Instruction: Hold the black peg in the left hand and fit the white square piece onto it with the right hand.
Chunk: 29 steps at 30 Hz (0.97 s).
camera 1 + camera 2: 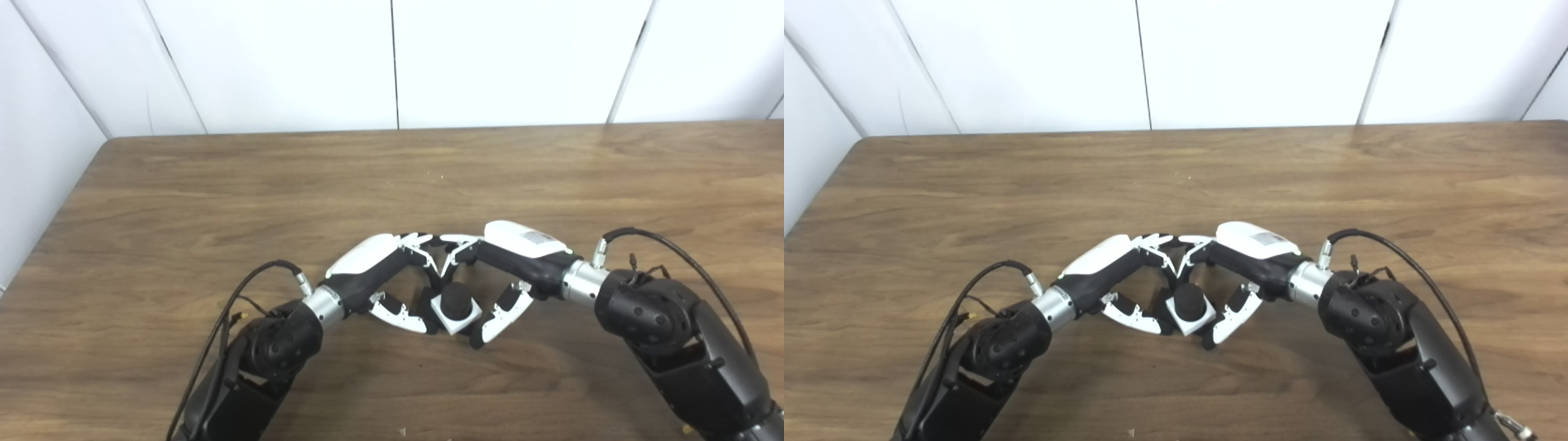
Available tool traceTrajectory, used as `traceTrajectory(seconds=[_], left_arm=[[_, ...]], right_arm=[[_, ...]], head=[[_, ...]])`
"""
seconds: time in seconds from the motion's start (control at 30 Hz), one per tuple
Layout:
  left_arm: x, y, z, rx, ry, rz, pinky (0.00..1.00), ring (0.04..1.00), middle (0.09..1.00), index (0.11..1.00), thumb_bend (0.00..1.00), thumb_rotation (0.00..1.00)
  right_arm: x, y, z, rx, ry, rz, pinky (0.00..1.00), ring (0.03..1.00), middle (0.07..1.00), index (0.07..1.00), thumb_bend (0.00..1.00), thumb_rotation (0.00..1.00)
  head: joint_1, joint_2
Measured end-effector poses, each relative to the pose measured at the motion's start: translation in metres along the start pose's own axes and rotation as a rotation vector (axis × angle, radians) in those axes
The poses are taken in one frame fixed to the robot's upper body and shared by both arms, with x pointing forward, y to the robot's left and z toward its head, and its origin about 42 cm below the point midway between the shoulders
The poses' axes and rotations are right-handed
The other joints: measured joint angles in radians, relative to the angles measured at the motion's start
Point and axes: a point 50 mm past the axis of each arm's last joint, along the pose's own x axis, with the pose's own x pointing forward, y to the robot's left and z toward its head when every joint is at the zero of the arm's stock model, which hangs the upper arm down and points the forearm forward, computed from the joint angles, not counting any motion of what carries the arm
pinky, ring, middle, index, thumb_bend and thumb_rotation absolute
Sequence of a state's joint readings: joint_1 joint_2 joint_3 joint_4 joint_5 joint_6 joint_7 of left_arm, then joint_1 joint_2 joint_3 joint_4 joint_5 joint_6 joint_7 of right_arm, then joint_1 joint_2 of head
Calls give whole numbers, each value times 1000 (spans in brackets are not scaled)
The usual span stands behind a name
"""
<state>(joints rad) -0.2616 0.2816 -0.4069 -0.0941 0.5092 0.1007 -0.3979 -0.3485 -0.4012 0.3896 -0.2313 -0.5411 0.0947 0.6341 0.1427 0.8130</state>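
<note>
Hands (392, 275) (508, 269) together, white square piece (456, 313) around black peg (456, 300)

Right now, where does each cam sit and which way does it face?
Left eye view: on the head, looking down and forward at the wooden table; both arms enter from the bottom, left hand and right hand meeting mid-frame.
Right eye view: beside it, same direction, the scene sitting further left in frame; same arms and hands.
Shared: the black peg seated in the white square piece between the fingers, and the white wall panels.
</note>
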Motion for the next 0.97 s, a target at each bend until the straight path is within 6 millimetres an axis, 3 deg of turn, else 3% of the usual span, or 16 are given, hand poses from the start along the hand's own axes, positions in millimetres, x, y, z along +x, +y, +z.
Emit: traceTrajectory(seconds=[0.23,0.37,0.7,0.97], left_arm=[[0,0,0,-1,3,0,1000,1000,967,490,519,84],[0,0,0,-1,3,0,1000,1000,967,490,519,84],[-2,0,-2,-4,-2,3,1000,1000,965,490,520,82],[-5,1,-5,-4,-10,0,1000,1000,965,490,520,82]], right_arm=[[-2,-3,-3,-2,9,-6,749,889,926,871,885,235],[-7,-10,-14,8,43,-24,758,897,927,867,848,205],[-26,-37,-65,51,204,-123,700,844,881,825,788,101],[-31,-45,-100,179,240,-230,764,843,846,762,723,73]], head=[[-3,0],[-9,-2],[-78,-26],[-126,-40]])
